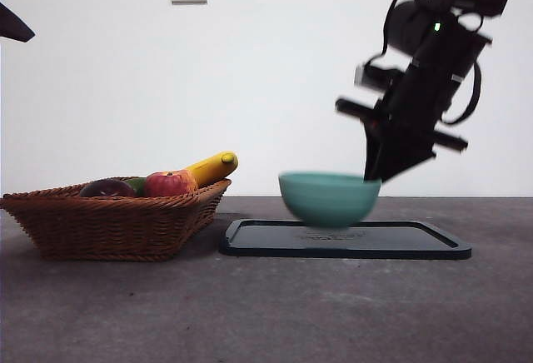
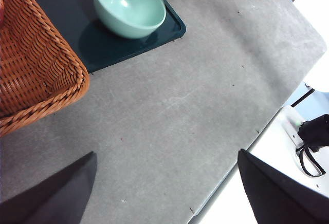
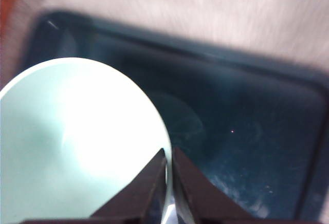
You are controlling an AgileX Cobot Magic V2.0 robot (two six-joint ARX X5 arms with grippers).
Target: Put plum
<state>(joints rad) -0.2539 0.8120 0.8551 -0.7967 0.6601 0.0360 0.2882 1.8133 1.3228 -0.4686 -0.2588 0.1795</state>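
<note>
Right gripper (image 1: 372, 178) is clamped on the rim of the bowl (image 1: 329, 199), one jaw inside and one outside, as the right wrist view shows w/ the rim pinched between the two black jaws. Bowl is mint green, blurred in the front view, and sits over the left part of the tray (image 1: 416, 245); can't tell if its base touches the tray. Tray is dark, flat, low-rimmed, lying on the grey table (image 1: 266, 313) just right of the basket (image 1: 108, 226).

Plum (image 1: 107, 188) is in the basket, toward its left side, only the dark maroon top showing over the wicker rim. Next to it, going right: a bit of green fruit (image 1: 136, 185), then the apple (image 1: 169, 184), red w/ yellow streaks, then the banana (image 1: 213, 167) leaning up over the basket's right rim.

Left gripper (image 2: 164, 193) hangs above bare table w/ jaws wide apart, holding nothing, well away from basket corner and tray. In the front view the other arm is only a black tip at top left.
</note>
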